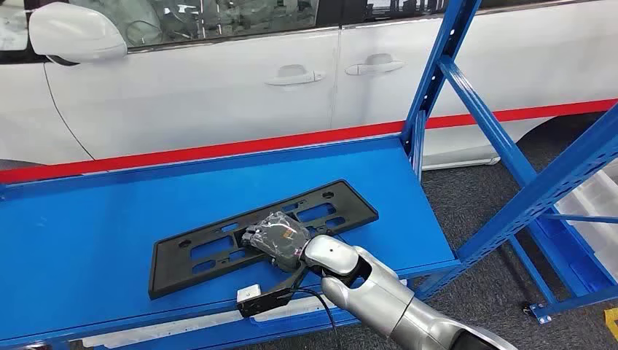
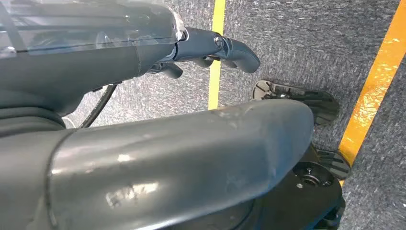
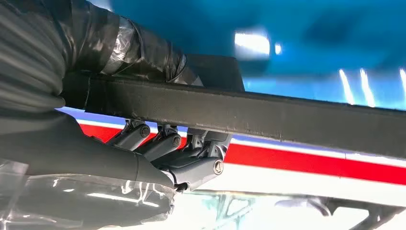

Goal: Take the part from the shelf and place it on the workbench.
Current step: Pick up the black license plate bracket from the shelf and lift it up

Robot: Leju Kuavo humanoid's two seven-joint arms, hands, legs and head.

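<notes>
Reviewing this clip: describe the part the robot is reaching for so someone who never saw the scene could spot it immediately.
Find the blue shelf in front of the white car. On it lies a flat black plate frame, long and rectangular, with cut-out slots and corner holes. It is the shelf's only large item, and the right hand grips its near edge.

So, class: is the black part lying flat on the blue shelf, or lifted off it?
Cannot tell for sure. In the head view the part looks flat on the shelf; the right wrist view shows the right hand gripping its edge.
</notes>
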